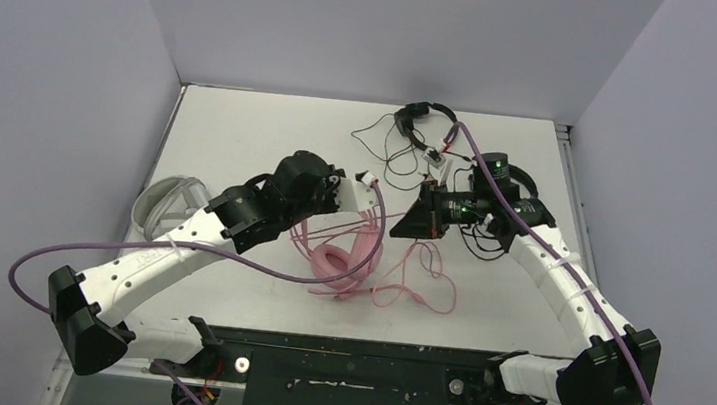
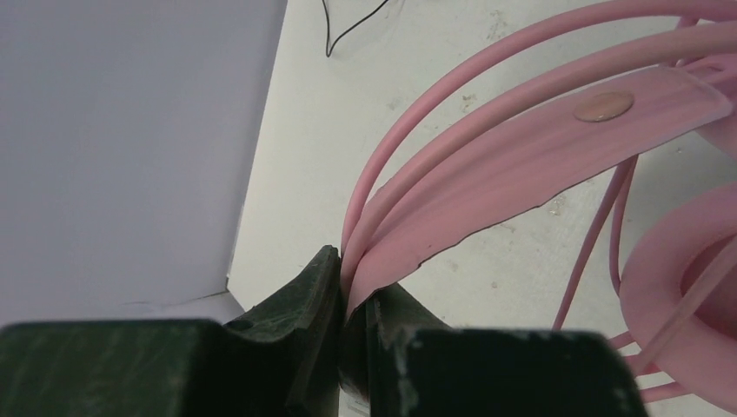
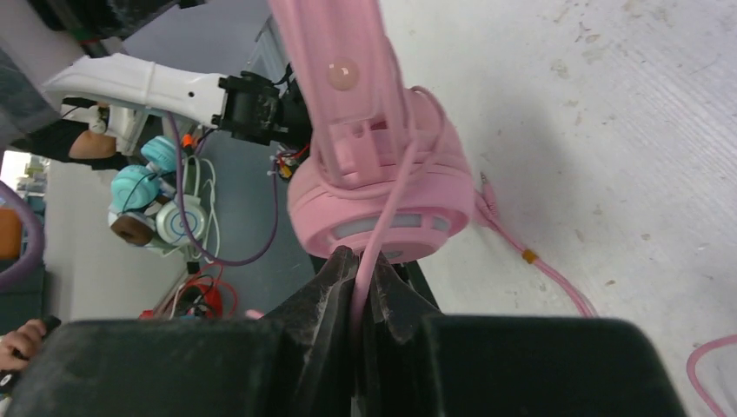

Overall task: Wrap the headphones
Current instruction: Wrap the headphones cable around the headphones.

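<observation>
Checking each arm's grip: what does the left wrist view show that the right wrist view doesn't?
Only the left wrist: the left gripper shut on the flat headband of the pink plastic headset. Only the right wrist: the right gripper shut on the thin pink cable crossing a round ear cup. Both: that headset and the white table.

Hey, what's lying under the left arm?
A white-grey headset, partly showing at the left edge of the table. The arm covers its near part, and no cable of it can be seen.
</observation>
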You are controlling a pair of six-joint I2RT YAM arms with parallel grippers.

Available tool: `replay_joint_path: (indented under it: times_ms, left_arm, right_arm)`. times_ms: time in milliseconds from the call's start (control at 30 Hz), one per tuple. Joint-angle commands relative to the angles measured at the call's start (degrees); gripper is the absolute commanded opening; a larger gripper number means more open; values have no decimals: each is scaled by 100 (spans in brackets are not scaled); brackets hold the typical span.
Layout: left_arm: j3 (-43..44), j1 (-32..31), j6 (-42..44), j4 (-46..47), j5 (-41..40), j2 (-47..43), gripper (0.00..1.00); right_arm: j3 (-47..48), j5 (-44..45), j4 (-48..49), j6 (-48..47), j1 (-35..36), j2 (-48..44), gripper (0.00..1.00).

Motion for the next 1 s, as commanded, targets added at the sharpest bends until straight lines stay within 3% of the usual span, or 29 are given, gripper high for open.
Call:
replay_joint_path:
  times_ms: [0, 200, 333, 467, 533, 633, 867, 967]
  left_arm:
    - [54, -51, 572, 711, -912, 89, 0]
    - [188, -122, -97, 1421, -1555, 290, 0]
    - [224, -229, -1119, 1823, -2025, 373, 0]
    - [8, -417, -1797, 2367, -2846, 466, 0]
    - [55, -449, -2338, 2407, -3405, 569, 0]
    - [225, -454, -2961, 2235, -3615, 627, 0]
    - [582, -448, -4269, 1865, -4682, 898, 0]
    - [681, -449, -4637, 1658, -4683, 957, 0]
  right_arm:
    - [-14, -772, 505, 385, 60, 18, 4]
    - [-152, -770, 1291, 1396, 254, 115, 7]
    - [-502, -203, 2576, 2666, 258, -90, 20]
    - [-1066, 684, 3818, 3674, 270, -284, 19]
    - [-1108, 1063, 3822, 3710, 285, -327, 18]
    - [-1075, 1390, 3757, 3591, 392, -368, 18]
    - [-1023, 1611, 3859, 3623, 703, -364, 26]
    - [-950, 1844, 3696, 3461, 901, -318, 27]
